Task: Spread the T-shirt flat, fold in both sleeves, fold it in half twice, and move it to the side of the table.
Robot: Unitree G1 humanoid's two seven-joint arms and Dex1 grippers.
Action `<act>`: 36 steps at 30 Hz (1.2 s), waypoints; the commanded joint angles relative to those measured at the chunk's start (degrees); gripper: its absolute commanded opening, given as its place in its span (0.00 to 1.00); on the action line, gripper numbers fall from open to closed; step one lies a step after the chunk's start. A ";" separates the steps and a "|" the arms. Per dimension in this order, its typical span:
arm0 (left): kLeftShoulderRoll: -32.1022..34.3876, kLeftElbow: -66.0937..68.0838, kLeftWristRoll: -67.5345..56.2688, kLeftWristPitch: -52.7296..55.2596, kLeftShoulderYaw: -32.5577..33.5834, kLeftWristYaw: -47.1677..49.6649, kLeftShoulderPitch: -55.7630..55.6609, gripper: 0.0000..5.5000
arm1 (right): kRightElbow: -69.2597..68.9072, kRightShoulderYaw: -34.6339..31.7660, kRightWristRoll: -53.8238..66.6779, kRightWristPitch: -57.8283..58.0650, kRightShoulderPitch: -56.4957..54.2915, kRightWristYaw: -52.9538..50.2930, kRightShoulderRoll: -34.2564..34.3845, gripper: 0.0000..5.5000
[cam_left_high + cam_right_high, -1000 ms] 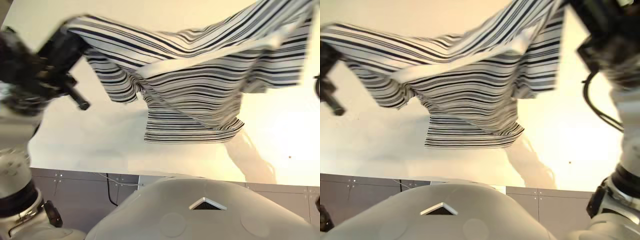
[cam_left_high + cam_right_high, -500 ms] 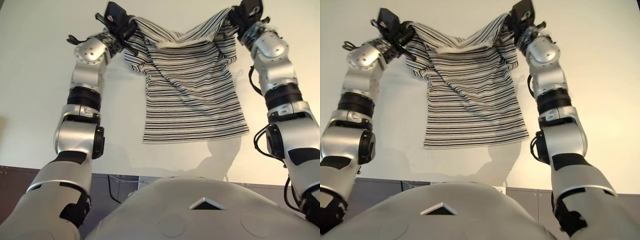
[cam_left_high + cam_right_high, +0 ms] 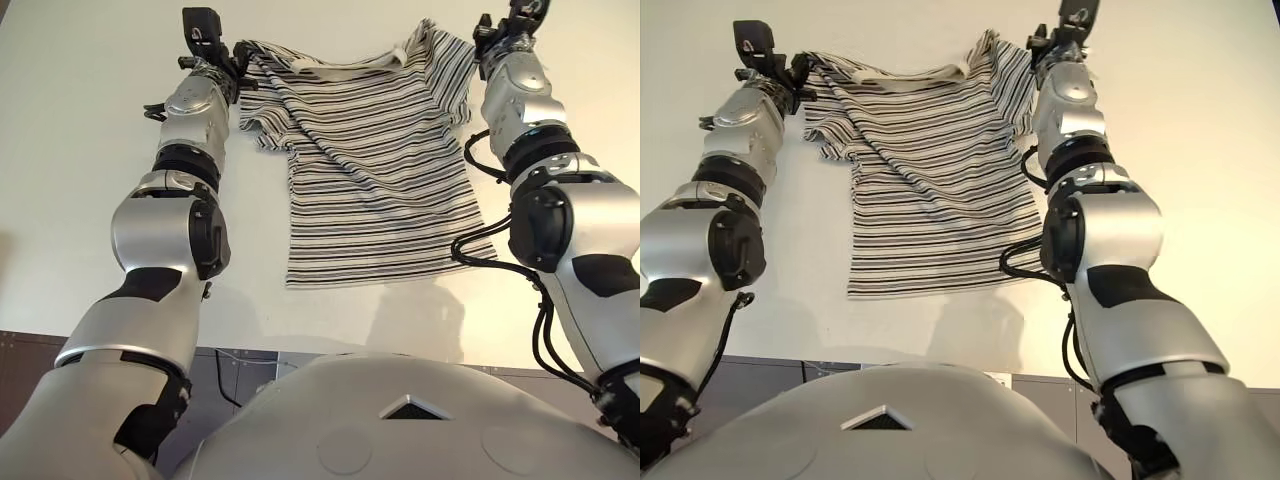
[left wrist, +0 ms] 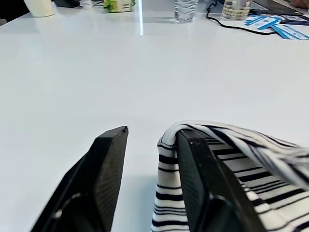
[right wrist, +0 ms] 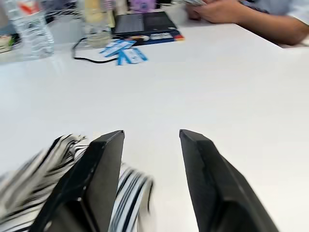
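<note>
The black-and-white striped T-shirt [image 3: 380, 180] lies on the white table [image 3: 80, 200], collar at the far end, hem toward me. It is wrinkled, with the left sleeve [image 3: 262, 128] bunched and the right sleeve [image 3: 452, 82] crumpled. My left gripper [image 3: 215, 45] sits at the shirt's left shoulder. In the left wrist view it [image 4: 154, 131] is open, and the shirt's edge [image 4: 227, 159] drapes against one finger, not pinched. My right gripper [image 3: 520, 14] is at the right shoulder, open [image 5: 152, 133], with striped cloth [image 5: 29, 193] beside one finger.
Beyond the shirt, the far end of the table holds bottles [image 5: 29, 29], a cable, blue cards [image 5: 123, 50], a laptop [image 5: 145, 21] and a cup [image 4: 39, 7]. A person's arm [image 5: 251, 19] rests there. The table's near edge [image 3: 300, 345] runs just below the hem.
The shirt, held up and stretched by both shoulders, has been carried forward and laid down on the table. Both grippers have opened and let it go.
</note>
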 commanded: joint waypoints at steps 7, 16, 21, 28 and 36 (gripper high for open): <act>4.48 -12.05 2.45 -3.49 -1.21 -8.02 9.85 0.32 | -13.05 18.17 -16.76 -12.04 13.05 22.17 -3.01 0.38; 10.28 -35.73 6.11 -1.09 -7.62 -18.44 21.79 0.32 | -53.58 33.37 -26.67 -6.12 42.53 48.38 -20.76 0.38; 15.53 -65.51 8.64 6.34 -14.27 -27.77 42.44 0.32 | -84.86 32.15 -20.80 2.60 58.14 54.43 -27.33 0.38; 15.52 -71.11 11.30 11.60 -12.55 -23.77 42.61 0.32 | -88.08 19.02 -18.72 21.45 42.78 39.44 -17.28 0.38; 12.31 -50.19 14.06 10.24 -18.85 -27.11 29.62 0.32 | -55.70 20.32 -24.06 19.39 38.12 23.64 -11.34 0.38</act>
